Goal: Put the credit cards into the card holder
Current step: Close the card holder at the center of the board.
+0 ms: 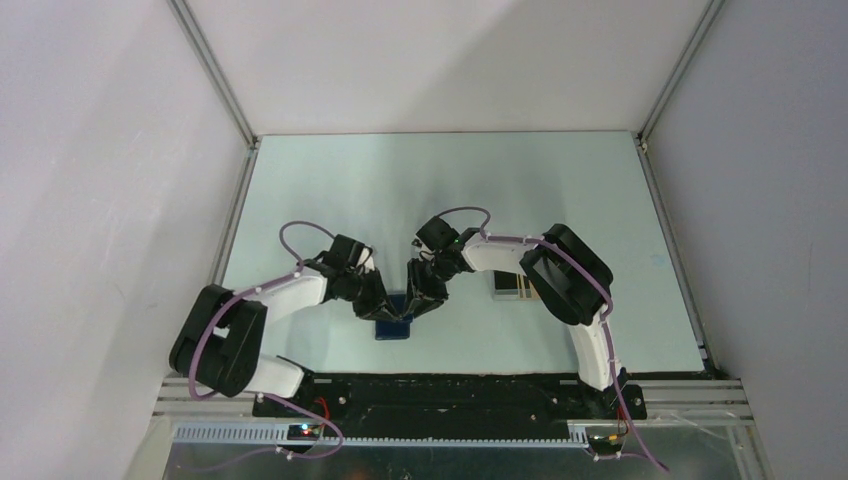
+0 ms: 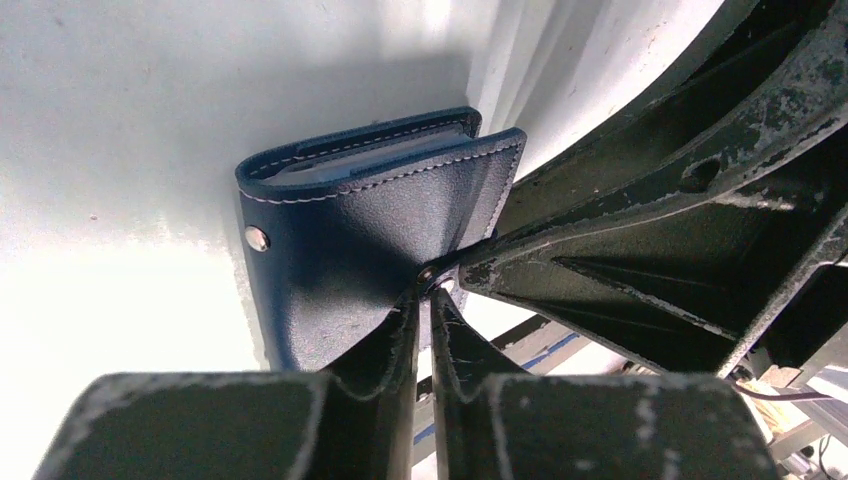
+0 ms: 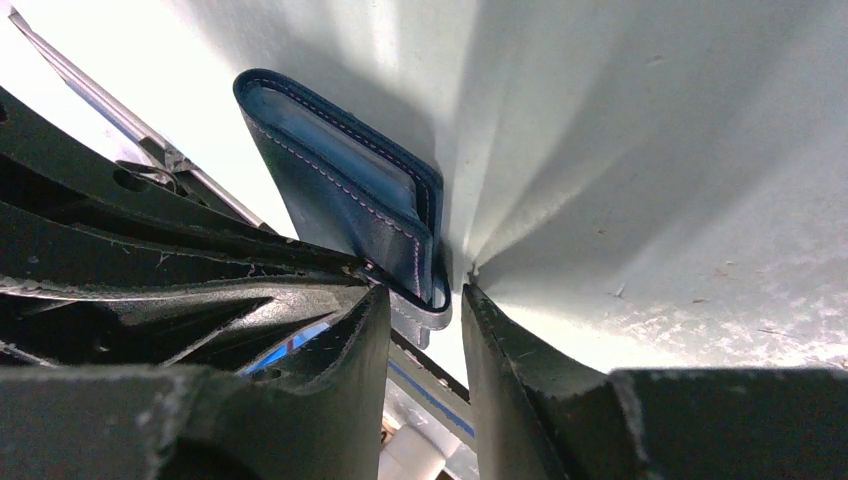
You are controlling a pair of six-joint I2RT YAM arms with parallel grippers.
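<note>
On the table [image 1: 330,180], the two arms bend in towards each other and meet over the card holder [image 1: 393,328], which sits just ahead of the gap between their bases. The left arm [image 1: 290,292] comes at the holder from its left, the right arm [image 1: 500,255] from its right. The holder lies flat, its front flap swung a little away from the body so that the fold gapes. The pockets seen in that gap look pale and bare, with no orange in them. The left gripper [image 2: 427,285] is narrow, its tips almost together at the flap's lower edge, though whether they have actually nipped the leather cannot be told. The right gripper [image 3: 424,292] stands half spread around the holder's opposite edge, one finger against it and a clear gap at the other, so it grips nothing. The cards [image 1: 512,288] lie well to the right of the holder, partly under the right arm, untouched. The snap [image 2: 257,238] sits on the flap's far corner, undone. The job looks barely begun: the holder is only being opened, and every card has yet to be fetched and slid in.
</note>
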